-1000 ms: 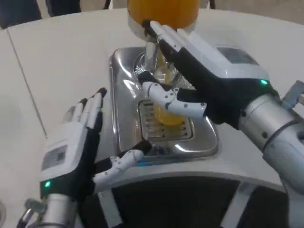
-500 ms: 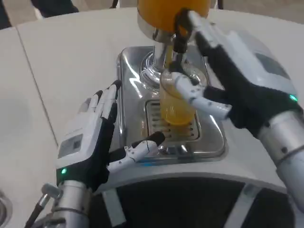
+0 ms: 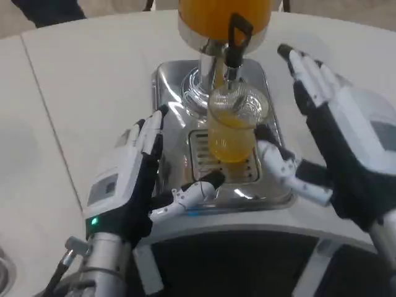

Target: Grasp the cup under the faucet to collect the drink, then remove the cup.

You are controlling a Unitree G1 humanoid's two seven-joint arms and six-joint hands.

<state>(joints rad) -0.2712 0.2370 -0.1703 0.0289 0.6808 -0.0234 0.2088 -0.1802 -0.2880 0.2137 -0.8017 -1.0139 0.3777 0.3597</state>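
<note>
A clear plastic cup, about two-thirds full of orange drink, stands on the slotted drip grate of the steel dispenser base. The black faucet lever and the orange tank hang right above it. My left hand is open at the cup's left, fingers straight, thumb reaching over the tray's front edge, a gap between it and the cup. My right hand is open at the cup's right, palm facing the cup, thumb high above the tray, apart from the cup.
The dispenser sits on a white round table. The table's curved near edge runs just below the tray, with dark floor under it. A seam in the tabletop runs down the left side.
My right hand has come off the faucet lever and drawn back to the right of the cup. My left hand has moved right toward the cup. The cup stays on the grate.
</note>
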